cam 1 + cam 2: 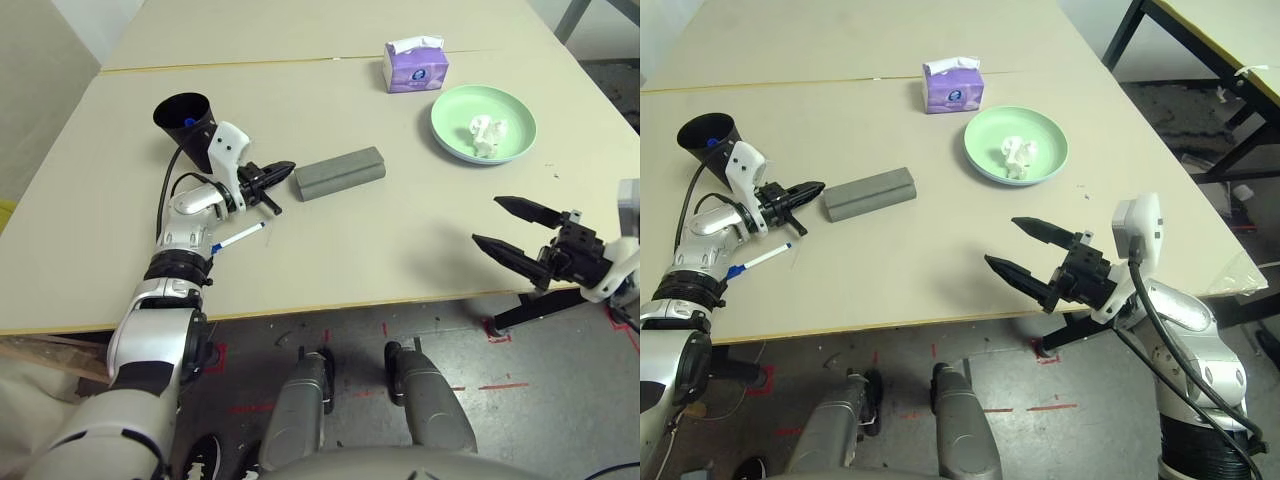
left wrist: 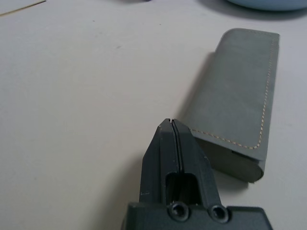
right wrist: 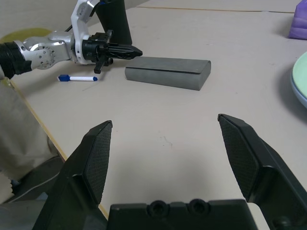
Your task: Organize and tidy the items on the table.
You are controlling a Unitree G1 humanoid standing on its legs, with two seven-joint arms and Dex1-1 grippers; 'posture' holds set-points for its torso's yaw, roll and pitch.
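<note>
Table (image 1: 400, 250), left claw (image 1: 281, 170) beside case (image 1: 340, 173)

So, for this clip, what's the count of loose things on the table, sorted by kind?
Markers: 1, blue cap
Glasses cases: 1, grey
Plates: 1, pale green
Crumpled tissues: 1, on that plate
Tissue boxes: 1, purple
Black cups: 1
Total: 6

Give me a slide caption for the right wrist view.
Open right gripper faces the grey oblong glasses case, with the shut left gripper at the case's end.
</note>
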